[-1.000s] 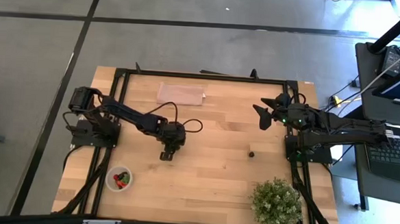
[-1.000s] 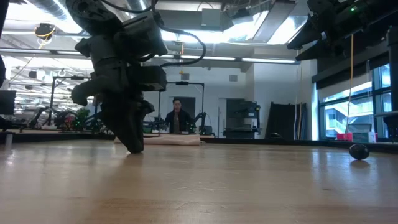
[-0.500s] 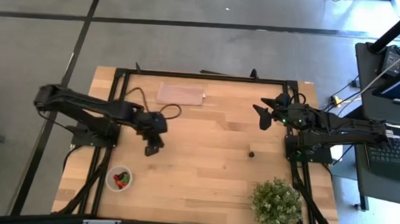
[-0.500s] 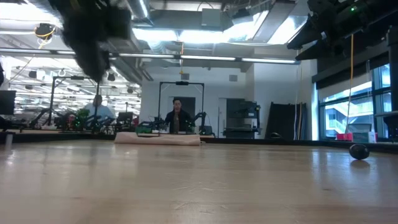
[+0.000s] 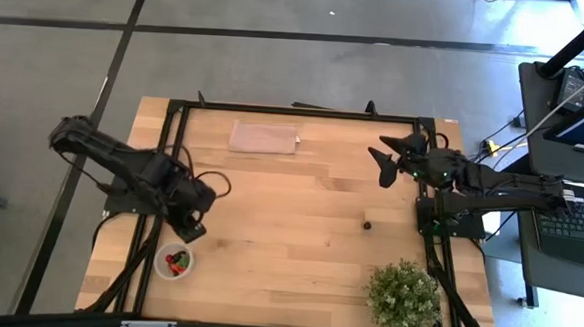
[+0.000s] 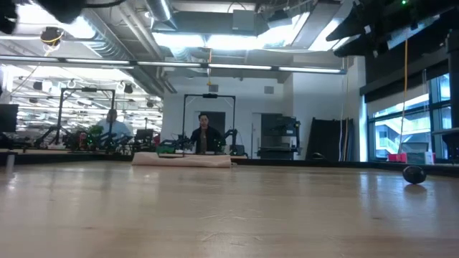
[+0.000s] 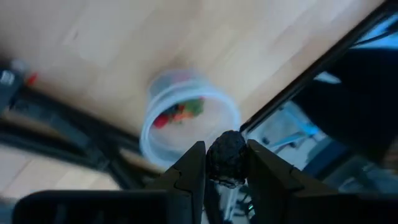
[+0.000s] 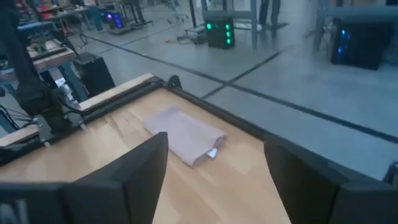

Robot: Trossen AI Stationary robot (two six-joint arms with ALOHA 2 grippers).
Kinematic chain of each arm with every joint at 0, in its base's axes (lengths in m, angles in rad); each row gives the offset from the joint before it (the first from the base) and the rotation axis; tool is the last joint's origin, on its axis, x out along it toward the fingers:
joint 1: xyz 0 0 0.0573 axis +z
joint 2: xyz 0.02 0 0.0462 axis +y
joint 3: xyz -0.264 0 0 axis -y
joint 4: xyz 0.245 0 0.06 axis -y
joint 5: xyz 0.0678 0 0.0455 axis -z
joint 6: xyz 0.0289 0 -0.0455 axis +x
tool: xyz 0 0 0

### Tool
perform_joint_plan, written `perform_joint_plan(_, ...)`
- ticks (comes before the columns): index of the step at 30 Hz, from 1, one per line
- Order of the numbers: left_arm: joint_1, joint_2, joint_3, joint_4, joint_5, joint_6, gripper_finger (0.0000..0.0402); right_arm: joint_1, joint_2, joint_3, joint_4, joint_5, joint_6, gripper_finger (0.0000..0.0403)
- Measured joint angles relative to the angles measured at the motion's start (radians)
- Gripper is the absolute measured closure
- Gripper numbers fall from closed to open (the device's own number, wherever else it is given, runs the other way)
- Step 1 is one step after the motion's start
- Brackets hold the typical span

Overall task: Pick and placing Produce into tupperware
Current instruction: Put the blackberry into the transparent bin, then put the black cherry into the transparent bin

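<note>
Berry [image 7: 227, 158], dark, pinched between closed fingers of left end effector [image 7: 225, 167]; tupperware [image 5: 174, 261] just below and ahead of it, holding red and green produce [image 7: 181, 112]. Judgement: task late; carried berry not yet released. One dark berry [image 5: 367, 226] left on table [image 5: 298, 244], well apart from left end effector, nearer right end effector [image 5: 386, 154], which hangs open, empty. Table light wood, dark frame rails; folded cloth [image 5: 264, 137] at far edge, potted plant [image 5: 403, 300] at corner. Room behind: open lab, person [image 6: 205, 133] beyond table.
</note>
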Motion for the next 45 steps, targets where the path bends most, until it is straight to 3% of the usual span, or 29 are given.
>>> perform_joint_plan(8,-0.161,0.061,-0.042,0.068,-0.02,-0.195,0.0306,0.0,0.0,0.0,0.028,0.0,-0.031,0.0135)
perform_joint_plan(14,-0.227,0.146,-0.045,0.068,-0.044,-0.249,0.0309,0.0,0.0,0.0,0.028,0.0,-0.057,0.0135)
perform_joint_plan(17,-0.234,0.186,-0.045,0.069,-0.085,-0.25,0.0315,0.0,0.0,0.0,0.028,0.0,-0.062,0.0135)
perform_joint_plan(25,-0.234,0.292,-0.046,0.079,-0.088,-0.223,0.0289,0.0,0.0,0.0,0.027,0.0,-0.083,0.0135)
perform_joint_plan(30,-0.234,0.34,-0.046,0.089,-0.088,-0.179,0.0296,0.001,0.0,0.0,0.027,-0.001,-0.083,0.0135)
perform_joint_plan(35,-0.234,0.349,-0.046,0.089,-0.088,-0.167,0.03,0.0,0.0,0.0,0.026,-0.002,-0.083,0.0135)
perform_joint_plan(45,-0.24,0.349,-0.046,0.088,-0.095,-0.141,0.0261,0.0,0.0,0.0,0.026,-0.002,-0.106,0.0135)
